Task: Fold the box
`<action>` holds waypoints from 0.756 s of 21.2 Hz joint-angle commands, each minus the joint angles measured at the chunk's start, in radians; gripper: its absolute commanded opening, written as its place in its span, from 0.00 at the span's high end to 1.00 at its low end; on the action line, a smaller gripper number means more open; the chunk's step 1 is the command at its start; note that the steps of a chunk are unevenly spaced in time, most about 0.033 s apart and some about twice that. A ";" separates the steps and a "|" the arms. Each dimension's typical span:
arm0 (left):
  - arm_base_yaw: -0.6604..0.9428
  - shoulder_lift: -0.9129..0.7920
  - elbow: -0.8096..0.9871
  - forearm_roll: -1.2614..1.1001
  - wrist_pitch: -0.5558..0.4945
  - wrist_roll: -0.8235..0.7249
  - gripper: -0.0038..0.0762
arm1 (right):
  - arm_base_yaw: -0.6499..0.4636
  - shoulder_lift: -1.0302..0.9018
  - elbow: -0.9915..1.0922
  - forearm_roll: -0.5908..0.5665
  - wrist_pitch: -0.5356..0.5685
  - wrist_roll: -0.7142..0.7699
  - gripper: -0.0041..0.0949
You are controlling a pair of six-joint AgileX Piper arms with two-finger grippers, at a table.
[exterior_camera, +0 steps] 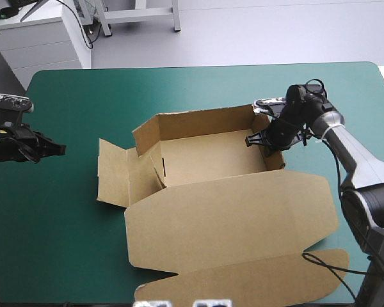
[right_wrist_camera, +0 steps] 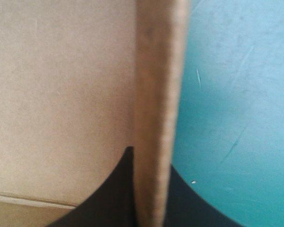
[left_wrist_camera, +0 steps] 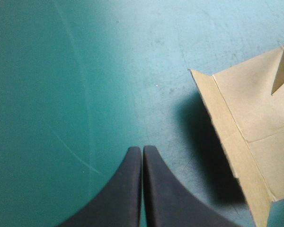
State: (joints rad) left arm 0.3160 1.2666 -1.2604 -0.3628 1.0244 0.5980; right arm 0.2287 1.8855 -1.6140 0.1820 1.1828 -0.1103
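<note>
The bench point(exterior_camera: 64, 249), under its teal-green cover, carries the brown box point(exterior_camera: 211, 163) at its middle, an open tray with its far and right walls standing. The box's lid point(exterior_camera: 230, 217) lies flat on the near side of the tray (it is the widest panel of the sheet). A rounded tuck flap point(exterior_camera: 256, 281) forms the box's nearest edge. At the box's left end a side flap point(exterior_camera: 112, 173) is folded outward over the cover. The right hand point(right_wrist_camera: 150, 158) is at the box's right wall point(right_wrist_camera: 156, 94). Its black fingers point(right_wrist_camera: 109, 198) are all but pressed together, pinching that upright wall, one inside the tray and one outside. The left hand point(left_wrist_camera: 142, 150) hovers well to the left of the box, apart from the side flap, its fingers pressed together on nothing.
</note>
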 commanded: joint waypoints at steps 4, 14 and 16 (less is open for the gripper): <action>0.000 -0.025 -0.022 -0.066 -0.066 -0.010 0.96 | -0.106 -0.234 -0.038 0.050 0.055 -0.096 0.98; 0.000 0.027 -0.020 -0.125 -0.097 -0.006 0.96 | -0.301 -0.488 -0.035 0.212 0.065 -0.217 0.98; 0.000 0.061 -0.020 -0.178 -0.097 -0.006 0.96 | -0.301 -0.496 -0.035 0.223 0.065 -0.221 0.98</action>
State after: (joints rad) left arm 0.3160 1.3126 -1.2604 -0.4479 0.9741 0.5980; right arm -0.0634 1.4373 -1.6191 0.3326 1.2504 -0.3233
